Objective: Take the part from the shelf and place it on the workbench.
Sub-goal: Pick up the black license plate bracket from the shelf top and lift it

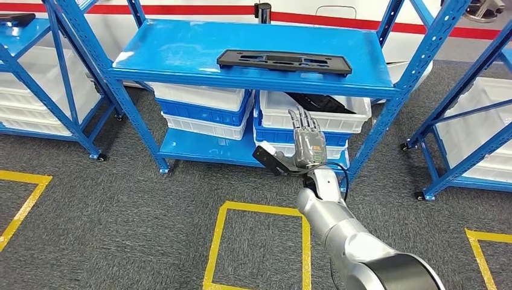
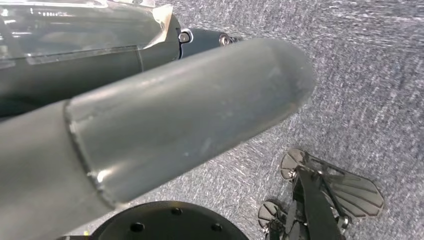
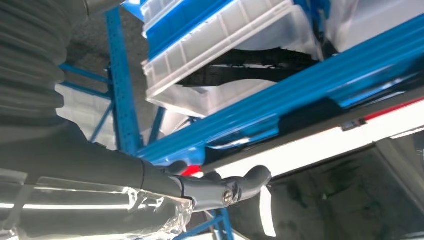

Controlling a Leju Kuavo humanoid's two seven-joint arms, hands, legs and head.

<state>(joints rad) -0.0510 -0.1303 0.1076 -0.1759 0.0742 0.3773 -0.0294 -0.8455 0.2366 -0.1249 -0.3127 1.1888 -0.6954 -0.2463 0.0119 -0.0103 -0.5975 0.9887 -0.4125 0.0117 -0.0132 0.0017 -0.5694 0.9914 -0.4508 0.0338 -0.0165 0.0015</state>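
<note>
The part (image 1: 284, 61) lies flat on the shelf (image 1: 181, 57) at upper centre of the frame, and your right hand (image 1: 307, 145) is below it at centre, empty with fingers apart, so raise it above the shelf edge before you reach in.

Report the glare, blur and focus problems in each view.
Head view: sharp and evenly lit, with a pale sheen on the blue shelf left of the black part. Left wrist view: the carpet is streaked with motion blur. Right wrist view: a blown-out white strip under the shelf edge; the right hand looms close and soft.
</note>
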